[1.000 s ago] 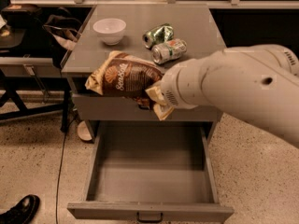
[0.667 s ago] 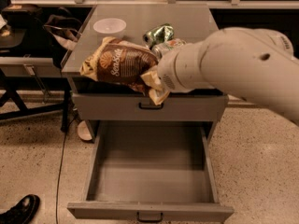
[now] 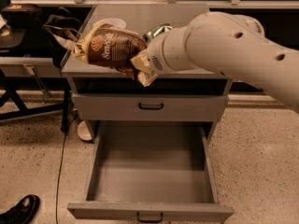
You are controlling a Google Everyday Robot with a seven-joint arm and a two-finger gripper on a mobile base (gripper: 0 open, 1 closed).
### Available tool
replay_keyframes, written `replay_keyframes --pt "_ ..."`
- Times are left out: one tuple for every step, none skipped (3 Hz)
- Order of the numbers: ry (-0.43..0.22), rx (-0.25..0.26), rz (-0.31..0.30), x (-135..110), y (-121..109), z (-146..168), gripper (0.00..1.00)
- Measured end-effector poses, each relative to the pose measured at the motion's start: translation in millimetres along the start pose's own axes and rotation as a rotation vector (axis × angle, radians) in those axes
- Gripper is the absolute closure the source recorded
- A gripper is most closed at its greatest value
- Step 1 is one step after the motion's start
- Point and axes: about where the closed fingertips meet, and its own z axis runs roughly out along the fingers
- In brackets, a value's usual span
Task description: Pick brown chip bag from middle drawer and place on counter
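Speckled beige floor spreads around a grey cabinet seen from the front and slightly above. Its flat top, the counter, carries a white bowl near the left side and a crushed green can near the middle. Both are partly hidden by what hangs in front of them.

The robot's thick cream arm reaches in from the right edge, crossing over the counter's right half. At its tip the gripper sits over the counter's front edge, a little left of centre. Its pale fingers are pinched together on the right end of the brown chip bag.

The bag stretches leftward from the grip, tilted, with its white script logo facing the camera and its cream-yellow far end over the counter's front left corner. Whether its underside touches the counter cannot be told.

Below the counter sits a shut drawer front with a small black handle. Under that, the middle drawer is pulled far out toward the camera, showing a bare grey floor and low side walls.

On the left, a dark table stands beside the cabinet. A thin black cable runs down across the floor, and a black shoe shows in the bottom left corner.
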Motion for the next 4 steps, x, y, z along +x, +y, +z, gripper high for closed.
replay_keyframes --pt "0.0 0.0 0.0 0 0 0 1.0" --pt "-0.005 0.014 0.019 2 -6 3 1.0" --pt "-0.037 0.029 0.023 -3 -22 19 1.0" --pt "-0.067 0.027 0.041 -6 -38 42 1.0"
